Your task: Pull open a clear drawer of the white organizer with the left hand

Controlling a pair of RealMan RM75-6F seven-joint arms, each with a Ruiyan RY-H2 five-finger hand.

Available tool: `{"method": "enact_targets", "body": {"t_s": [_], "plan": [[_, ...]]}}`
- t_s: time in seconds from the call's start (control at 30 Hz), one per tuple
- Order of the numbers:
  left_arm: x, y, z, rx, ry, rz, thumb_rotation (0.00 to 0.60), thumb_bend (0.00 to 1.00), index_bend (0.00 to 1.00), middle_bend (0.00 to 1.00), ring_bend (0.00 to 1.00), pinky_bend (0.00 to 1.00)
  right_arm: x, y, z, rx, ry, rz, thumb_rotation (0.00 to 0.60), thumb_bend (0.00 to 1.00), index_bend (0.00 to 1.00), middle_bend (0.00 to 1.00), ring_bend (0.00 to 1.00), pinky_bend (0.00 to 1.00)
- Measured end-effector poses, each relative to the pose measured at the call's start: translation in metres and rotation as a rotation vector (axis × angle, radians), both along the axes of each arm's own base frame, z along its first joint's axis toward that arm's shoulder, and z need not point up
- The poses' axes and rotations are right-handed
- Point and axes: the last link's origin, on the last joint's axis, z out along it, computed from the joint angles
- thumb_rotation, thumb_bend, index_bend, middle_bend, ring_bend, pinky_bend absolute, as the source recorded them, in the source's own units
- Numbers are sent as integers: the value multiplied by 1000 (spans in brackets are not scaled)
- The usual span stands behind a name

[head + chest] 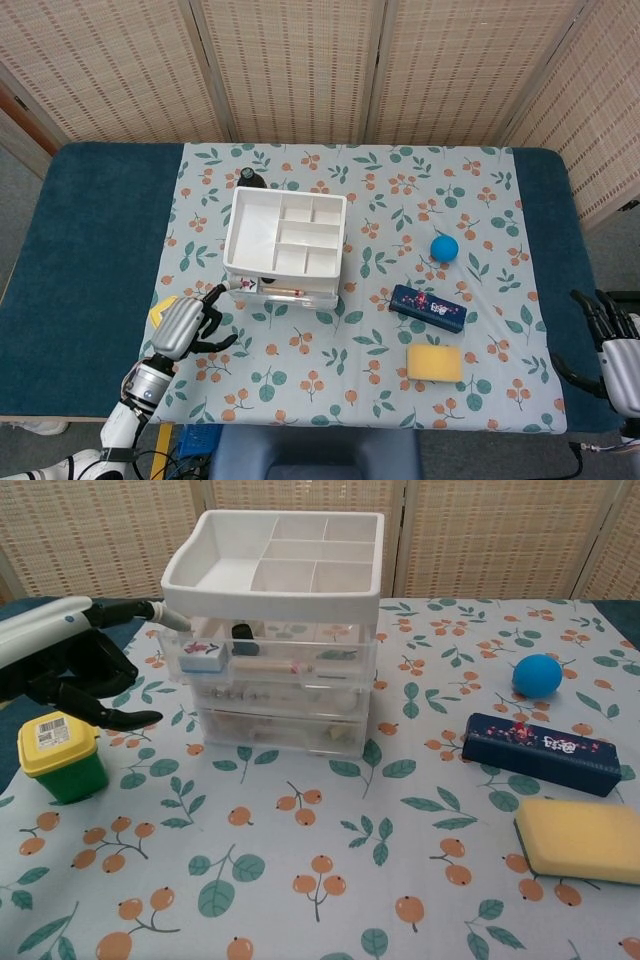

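Note:
The white organizer (285, 236) (276, 564) stands mid-table with an open compartment tray on top and three clear drawers (275, 685) stacked below, the top one pulled out a little, all holding small items. My left hand (185, 325) (62, 665) hovers just left of the drawer fronts, fingers apart, one fingertip reaching the top drawer's left corner; it holds nothing. My right hand (615, 345) rests open at the table's right edge, seen only in the head view.
A green jar with a yellow lid (60, 757) sits under my left hand. A blue ball (537, 675), a dark blue box (546, 752) and a yellow sponge (582, 838) lie to the right. A dark bottle (248, 177) stands behind the organizer.

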Motion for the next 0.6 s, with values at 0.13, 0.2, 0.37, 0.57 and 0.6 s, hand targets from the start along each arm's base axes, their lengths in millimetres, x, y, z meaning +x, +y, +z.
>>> {"method": "enact_targets", "body": {"t_s": [0.13, 0.2, 0.37, 0.57, 0.6], "plan": [[1, 2, -1, -9, 14, 1, 600, 209, 191, 913, 1000, 1000, -1, 0, 0, 0, -2, 0, 600, 289, 0, 132, 14, 73], [2, 4, -1, -13, 26, -3, 600, 209, 191, 913, 1000, 1000, -1, 0, 0, -1, -4, -1, 600, 289, 0, 132, 14, 73], [6, 7, -3, -37, 46, -13, 600, 209, 196, 913, 1000, 1000, -3, 0, -1, 0, -5, -7, 600, 289, 0, 132, 14, 73], [11, 10, -4, -52, 68, -33, 600, 209, 255, 913, 1000, 1000, -3, 0, 0, 1, -5, -11, 600, 290, 0, 132, 15, 73], [11, 10, -3, -52, 65, -36, 600, 209, 267, 913, 1000, 1000, -3, 0, 0, 1, -7, -11, 600, 289, 0, 132, 15, 73]]}}
